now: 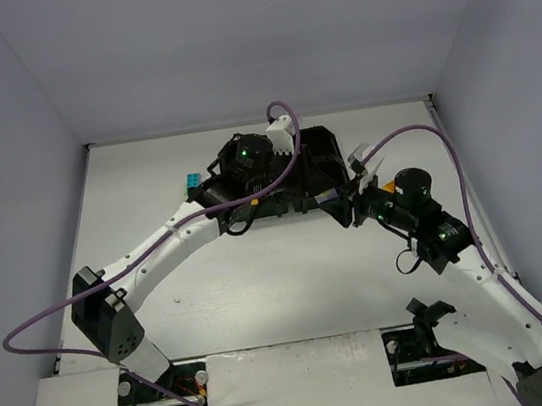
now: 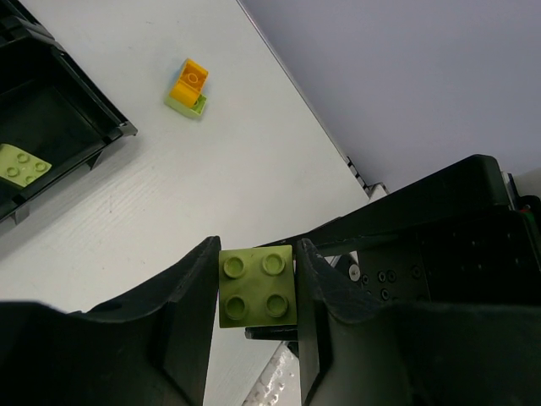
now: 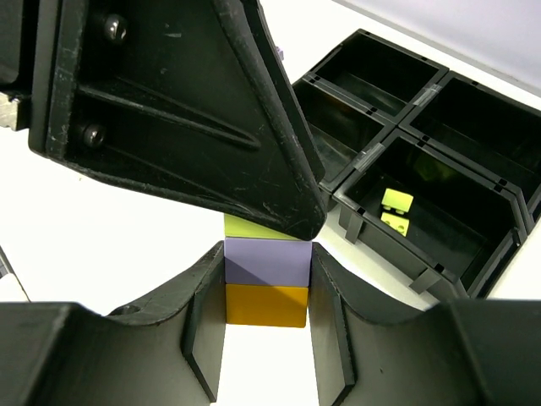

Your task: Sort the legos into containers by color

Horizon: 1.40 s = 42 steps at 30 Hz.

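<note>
My left fingers (image 2: 190, 321) pinch the lime green brick (image 2: 256, 286) that tops a stack. My right fingers (image 3: 203, 338) clamp the purple brick (image 3: 267, 262) and orange brick (image 3: 265, 304) beneath it. I'd tilt the top brick off, keeping the right arm steady. The black tray (image 3: 397, 131) sits just beside the stack, with lime bricks (image 3: 396, 200) in one compartment. An orange-on-lime pair (image 2: 188, 89) lies toward the counter's edge.

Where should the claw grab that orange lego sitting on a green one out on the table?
Probably from above, pinching two opposite flat side walls of the orange lego. It seems to sit hollow side up on the green lego with open table all round, so its sides are free, while the hollow top offers no flat hold. Both may lift together.
</note>
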Each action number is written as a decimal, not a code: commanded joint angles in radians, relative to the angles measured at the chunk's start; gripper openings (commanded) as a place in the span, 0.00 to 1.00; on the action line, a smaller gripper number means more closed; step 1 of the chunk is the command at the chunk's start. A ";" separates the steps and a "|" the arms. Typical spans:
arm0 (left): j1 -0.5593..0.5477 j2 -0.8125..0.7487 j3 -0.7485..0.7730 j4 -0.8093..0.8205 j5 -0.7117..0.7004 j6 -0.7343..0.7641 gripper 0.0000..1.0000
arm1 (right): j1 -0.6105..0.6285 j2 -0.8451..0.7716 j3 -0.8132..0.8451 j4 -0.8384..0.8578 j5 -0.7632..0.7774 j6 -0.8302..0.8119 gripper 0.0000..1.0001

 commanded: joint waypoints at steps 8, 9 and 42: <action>0.062 -0.036 0.053 0.068 -0.013 0.040 0.00 | -0.007 -0.011 -0.025 -0.026 0.042 0.002 0.00; 0.065 -0.034 0.053 0.068 -0.014 0.042 0.00 | -0.007 -0.011 -0.025 -0.028 0.045 0.004 0.00; 0.079 0.605 0.581 -0.139 -0.306 0.389 0.22 | -0.010 -0.020 -0.014 -0.049 0.205 0.102 0.00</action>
